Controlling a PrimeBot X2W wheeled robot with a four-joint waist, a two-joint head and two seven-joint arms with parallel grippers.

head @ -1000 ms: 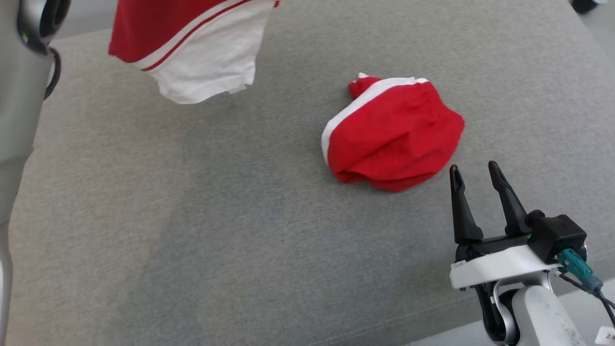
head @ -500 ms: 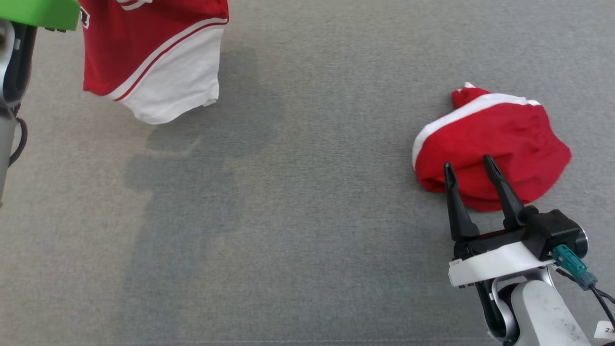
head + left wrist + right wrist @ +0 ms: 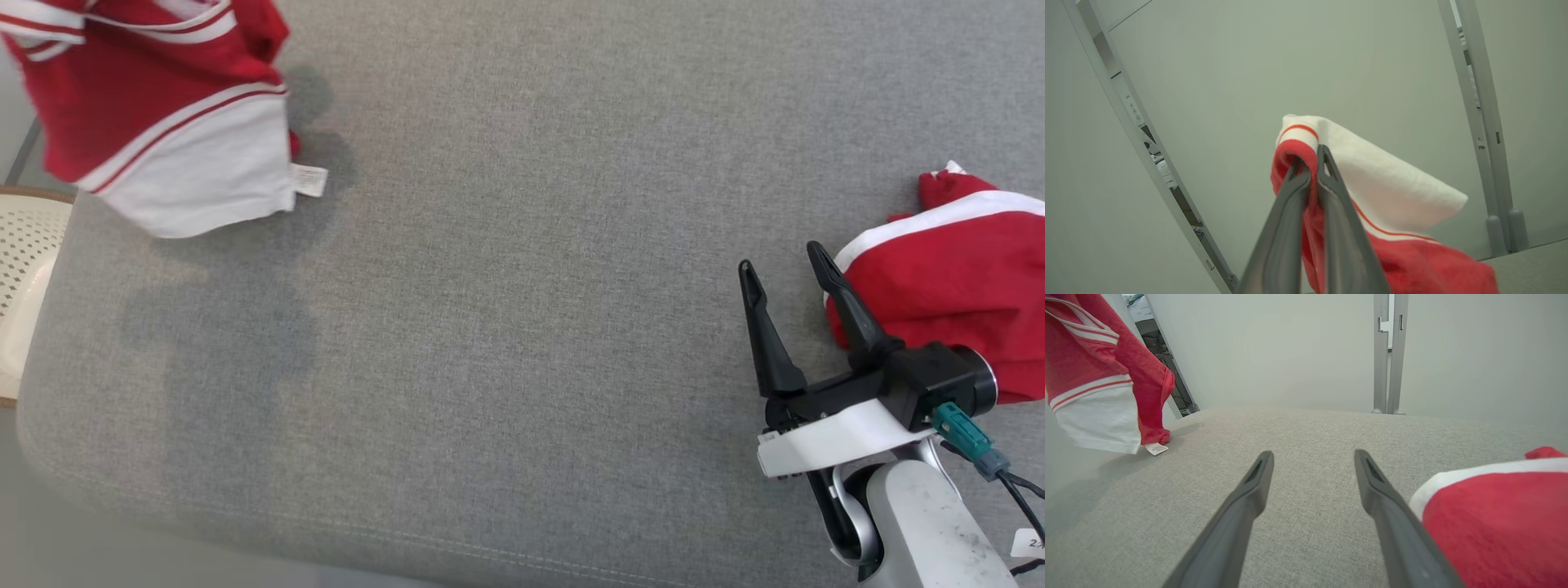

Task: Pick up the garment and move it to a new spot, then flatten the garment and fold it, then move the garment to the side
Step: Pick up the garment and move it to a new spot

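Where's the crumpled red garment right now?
The crumpled red garment lies on the grey cushion at the head view's right edge, just right of the open right claw; the hanging garment is far off, upper left.

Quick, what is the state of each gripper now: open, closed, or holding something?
Left gripper: closed on the red and white garment.
Right gripper: open, holding nothing, next to the crumpled red garment.

The hanging red and white garment (image 3: 147, 122) runs off the top and left of the head view. The words on its white label (image 3: 310, 180) are too small to read. The crumpled red garment (image 3: 939, 286) is cut off at the picture's right and sits partly behind the right gripper (image 3: 780, 256). Past the grey cushion's (image 3: 522, 327) left edge, a cream thing with holes (image 3: 24, 269) is cut off.
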